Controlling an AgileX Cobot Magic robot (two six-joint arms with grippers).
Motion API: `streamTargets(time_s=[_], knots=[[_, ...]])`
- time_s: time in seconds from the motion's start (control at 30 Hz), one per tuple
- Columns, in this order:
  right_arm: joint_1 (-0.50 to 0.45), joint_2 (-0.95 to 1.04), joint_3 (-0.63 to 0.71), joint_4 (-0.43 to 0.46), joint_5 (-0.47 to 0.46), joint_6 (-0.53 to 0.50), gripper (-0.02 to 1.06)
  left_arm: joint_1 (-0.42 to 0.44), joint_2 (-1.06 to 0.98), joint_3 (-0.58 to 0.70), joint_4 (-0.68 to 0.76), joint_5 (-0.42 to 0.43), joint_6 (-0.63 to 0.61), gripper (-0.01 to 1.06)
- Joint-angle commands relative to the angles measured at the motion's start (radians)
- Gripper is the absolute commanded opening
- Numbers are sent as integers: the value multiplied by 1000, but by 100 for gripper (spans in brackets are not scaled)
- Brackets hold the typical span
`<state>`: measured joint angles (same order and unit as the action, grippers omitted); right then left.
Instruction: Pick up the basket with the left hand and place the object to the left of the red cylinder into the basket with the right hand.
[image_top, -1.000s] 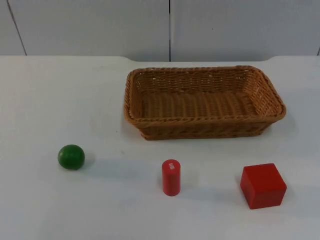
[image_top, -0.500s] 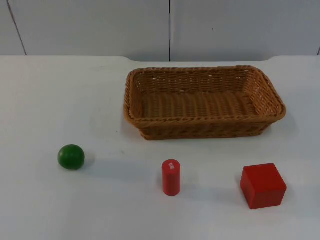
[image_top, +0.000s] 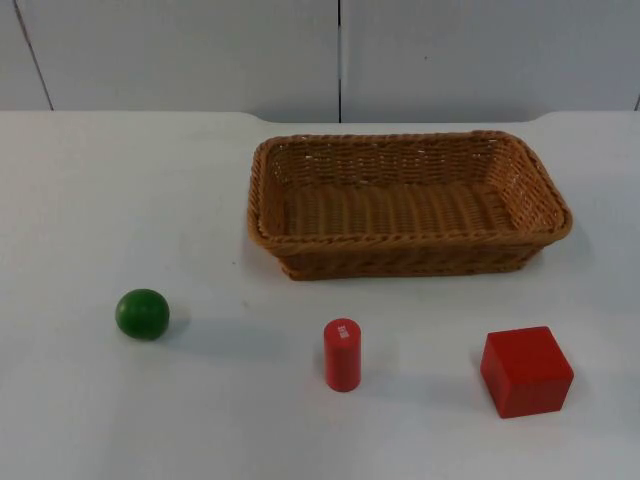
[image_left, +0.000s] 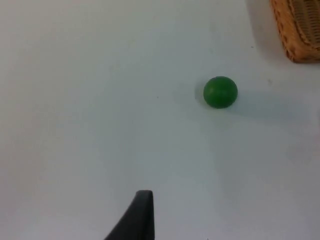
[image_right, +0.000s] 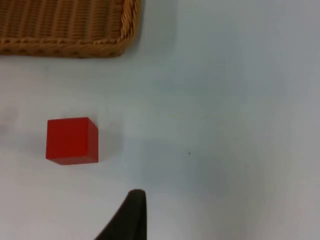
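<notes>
Left to right across the white counter (image_top: 120, 200): green ball (image_top: 142, 314) alone on the left side, resting on the bare surface. Red cylinder (image_top: 342, 355) upright near the middle front, well apart from the ball. Red cube (image_top: 526, 371) on the right front, sitting flat, well apart from the cylinder. Wicker basket (image_top: 410, 258) sits behind the cylinder and cube, toward the grey partition wall (image_top: 200, 50), long side facing the front row; nothing lies inside it. The ball is the thing lying to the left of the red cylinder.

Left tool (image_left: 137, 217): one black fingertip shows in the left wrist view, raised over bare counter. The ball (image_left: 220, 92) lies ahead of it and off to one side, well apart, nothing touching. A corner of the basket (image_left: 299, 30) shows further on, past the ball. Cannot tell whether this tool is wide or narrow.

Right tool (image_right: 130, 215): one black fingertip shows in the right wrist view, over bare counter. The cube (image_right: 72, 140) lies near it, apart, and the basket's corner (image_right: 70, 30) sits beyond the cube. Spread of this tool cannot be told either. Neither tool holds or touches anything visible.
</notes>
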<state>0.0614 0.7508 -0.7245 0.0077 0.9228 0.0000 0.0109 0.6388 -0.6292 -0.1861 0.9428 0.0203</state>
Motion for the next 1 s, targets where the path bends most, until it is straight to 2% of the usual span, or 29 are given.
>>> streamTargets(time_s=[0.0, 0.3, 0.5, 0.67, 0.77, 0.8, 0.9, 0.93, 0.97], knots=[[-7, 13, -5, -8, -12, 0, 105, 3, 13, -4, -15, -13, 2, 105], [-7, 14, -5, -8, -32, 0, 105, 3, 112, -4, -41, -33, 19, 105], [-7, 14, 11, -8, -40, 0, 105, 3, 320, -23, -220, -149, 167, 105], [-7, 14, 26, -8, -56, 0, 105, -11, 536, -121, -299, -213, 263, 105], [-7, 14, 25, -8, -62, 0, 105, -66, 705, -228, -307, -253, 271, 105], [-7, 14, 25, -8, -62, 0, 105, -66, 705, -228, -307, -253, 271, 105], [-7, 14, 25, -8, -66, 0, 105, -147, 878, -353, -300, -297, 271, 105], [-7, 14, 25, -8, -66, 0, 105, -147, 878, -353, -300, -297, 271, 105], [-7, 14, 25, -8, -68, 0, 105, -179, 983, -440, -297, -311, 271, 105]])
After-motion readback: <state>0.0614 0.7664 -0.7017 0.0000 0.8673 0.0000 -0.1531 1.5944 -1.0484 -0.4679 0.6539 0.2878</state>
